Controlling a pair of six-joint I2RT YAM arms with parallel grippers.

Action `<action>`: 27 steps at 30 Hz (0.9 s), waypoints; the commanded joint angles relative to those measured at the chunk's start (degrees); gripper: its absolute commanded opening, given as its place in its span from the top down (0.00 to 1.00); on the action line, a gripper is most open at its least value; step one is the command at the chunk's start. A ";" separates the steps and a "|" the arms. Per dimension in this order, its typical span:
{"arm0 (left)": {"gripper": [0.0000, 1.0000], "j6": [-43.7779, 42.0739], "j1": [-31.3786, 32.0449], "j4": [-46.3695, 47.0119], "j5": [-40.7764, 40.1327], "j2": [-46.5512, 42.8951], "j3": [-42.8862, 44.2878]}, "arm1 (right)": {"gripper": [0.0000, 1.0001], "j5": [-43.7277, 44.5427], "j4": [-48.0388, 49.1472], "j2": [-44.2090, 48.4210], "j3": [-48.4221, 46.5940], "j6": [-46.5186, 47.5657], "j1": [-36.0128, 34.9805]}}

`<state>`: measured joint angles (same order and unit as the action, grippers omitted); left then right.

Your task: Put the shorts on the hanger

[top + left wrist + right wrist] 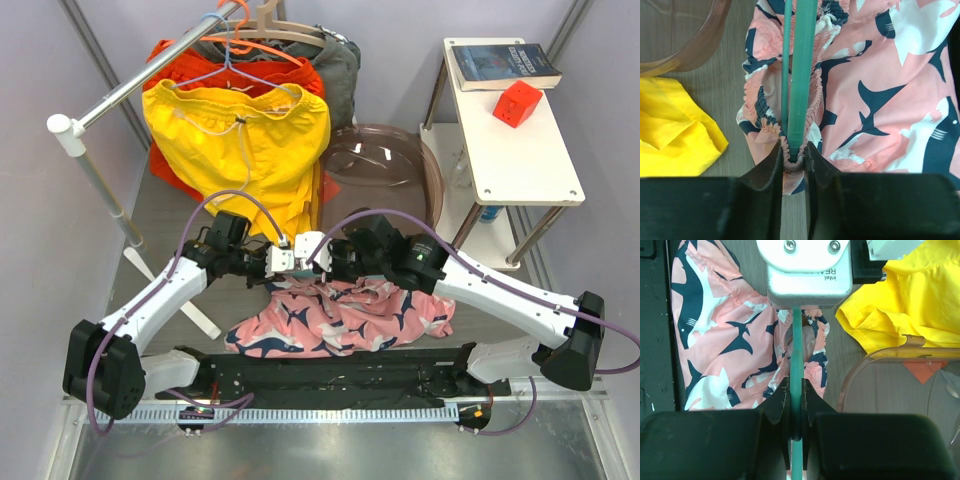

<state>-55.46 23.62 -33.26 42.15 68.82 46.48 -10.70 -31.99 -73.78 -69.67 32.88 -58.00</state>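
The left gripper (pixel 796 159) pinches the gathered waistband of the shorts (pixel 880 100) where it loops round the end of the hanger (pixel 802 65). The right gripper (pixel 796 397) is pressed tight on the hanger's teal bar itself. We see the two meet nose to nose over the middle of the table (pixel 170 215). The pink shark-print shorts lie beneath them, near the arms' bases, with the bar running inside the waistband opening.

From the right wrist, the left arm's white camera housing (pixel 807 267) hides the bar's far stretch. Just beside the waistband are a clear tinted tub (pixel 385 165) and a pair of yellow shorts (pixel 245 140). The yellow pair hangs at a rail (pixel 150 75) that also carries an orange hanger (pixel 265 45) and a wooden hanger (pixel 290 28).

We count two arms, two pairs of shorts and four hangers. A white side stand (pixel 520 165) at right bears one book (pixel 503 65) and one red block (pixel 517 103). The tabletop is grey wood-grain and the walls are pale lilac.
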 commanded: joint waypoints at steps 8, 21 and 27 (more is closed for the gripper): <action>1.00 9.13 -0.41 -5.68 -0.31 -1.40 3.09 | 0.34 3.93 1.59 8.11 -2.31 -7.83 1.92; 1.00 18.11 -0.41 -1.81 -2.07 -1.40 2.12 | 0.35 20.88 8.02 21.13 24.82 -11.24 1.84; 1.00 18.37 -0.41 -1.81 -2.51 -2.28 2.13 | 0.35 24.67 16.07 17.27 29.23 -15.66 1.92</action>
<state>-38.85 23.49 -36.67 39.20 68.31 47.20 9.02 -27.81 -55.77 -41.04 21.19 -56.14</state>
